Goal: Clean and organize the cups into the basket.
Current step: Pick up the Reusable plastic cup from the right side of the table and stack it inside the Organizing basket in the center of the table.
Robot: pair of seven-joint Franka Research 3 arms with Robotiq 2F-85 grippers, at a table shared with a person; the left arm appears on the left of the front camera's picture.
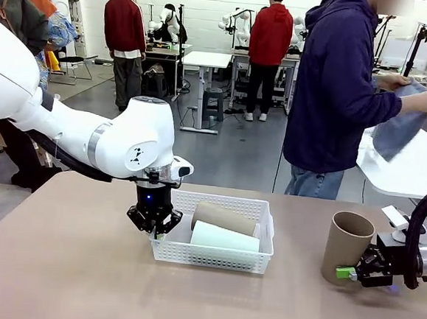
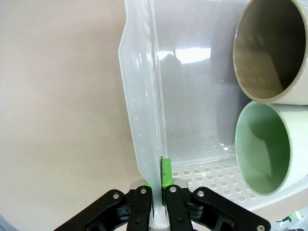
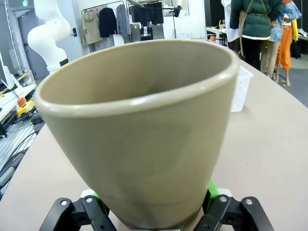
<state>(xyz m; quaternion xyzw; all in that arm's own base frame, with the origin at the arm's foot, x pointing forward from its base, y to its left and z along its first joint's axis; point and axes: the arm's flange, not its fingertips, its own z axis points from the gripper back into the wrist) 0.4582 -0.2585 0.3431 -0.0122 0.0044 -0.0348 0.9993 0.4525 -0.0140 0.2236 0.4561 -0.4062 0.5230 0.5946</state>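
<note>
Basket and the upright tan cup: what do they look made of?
The white lattice-walled rectangular basket looks like thin moulded plastic: translucent wall with glossy glare in the left wrist view. The upright tan tapered cup is matte with a thick rounded rim; plastic or ceramic, cannot tell.

The right hand (image 3: 151,195) clamps the tan-brown cup (image 3: 139,130) low on its body, with a green pad (image 3: 212,186) pressed against each side. The cup's wide mouth rises away from the fingers. Beyond the cup, a corner of the white lattice basket (image 3: 239,89) sits on the desk (image 3: 269,159). Much farther off, people stand.
</note>
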